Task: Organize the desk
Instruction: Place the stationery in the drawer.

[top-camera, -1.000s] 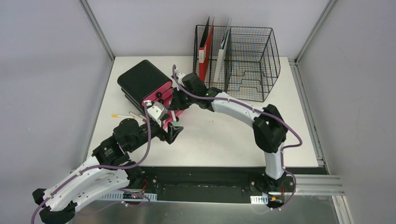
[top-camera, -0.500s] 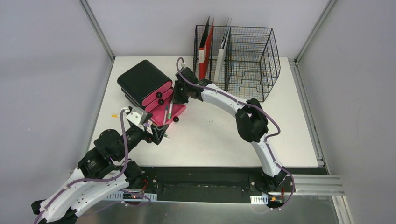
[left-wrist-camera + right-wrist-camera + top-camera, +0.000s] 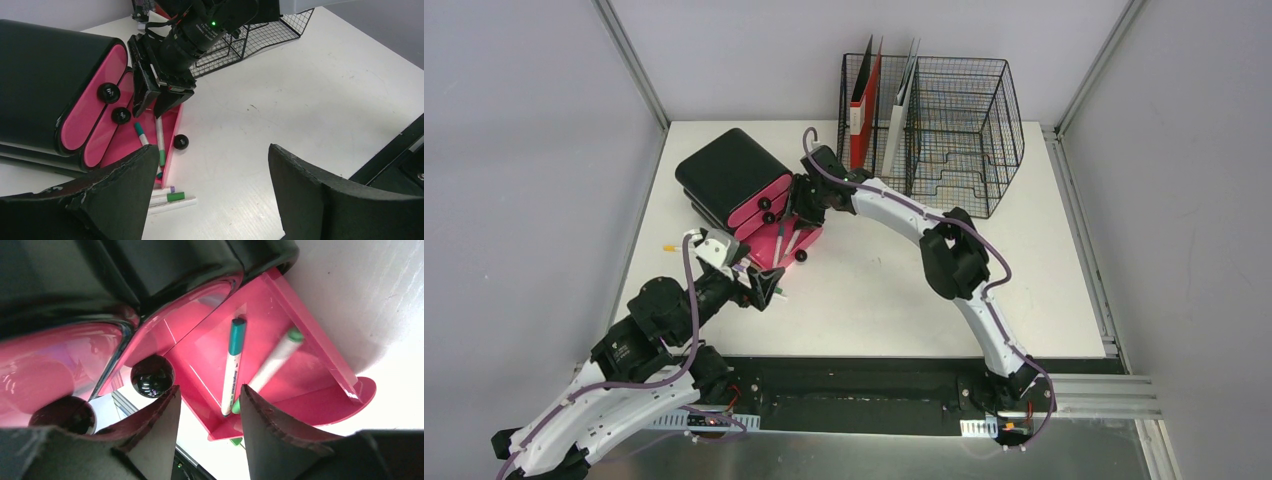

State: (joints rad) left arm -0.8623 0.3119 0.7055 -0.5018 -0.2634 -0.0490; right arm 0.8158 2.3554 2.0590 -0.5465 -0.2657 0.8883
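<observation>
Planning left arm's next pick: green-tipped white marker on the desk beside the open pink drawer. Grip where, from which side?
Probably the barrel, from straight above, closing across the green-tipped white marker. It lies flat on the white desk with a purple-tipped marker tight alongside, so side approaches look blocked.

The desk (image 3: 894, 290) is a flat white rectangular tabletop with aluminium rails (image 3: 632, 62) along its edges.

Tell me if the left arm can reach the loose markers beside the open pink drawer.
Probably yes: the left end effector hangs open right by the loose markers, with bare desk between. The right end effector is farther back over the pink drawer, out of the way.
</observation>
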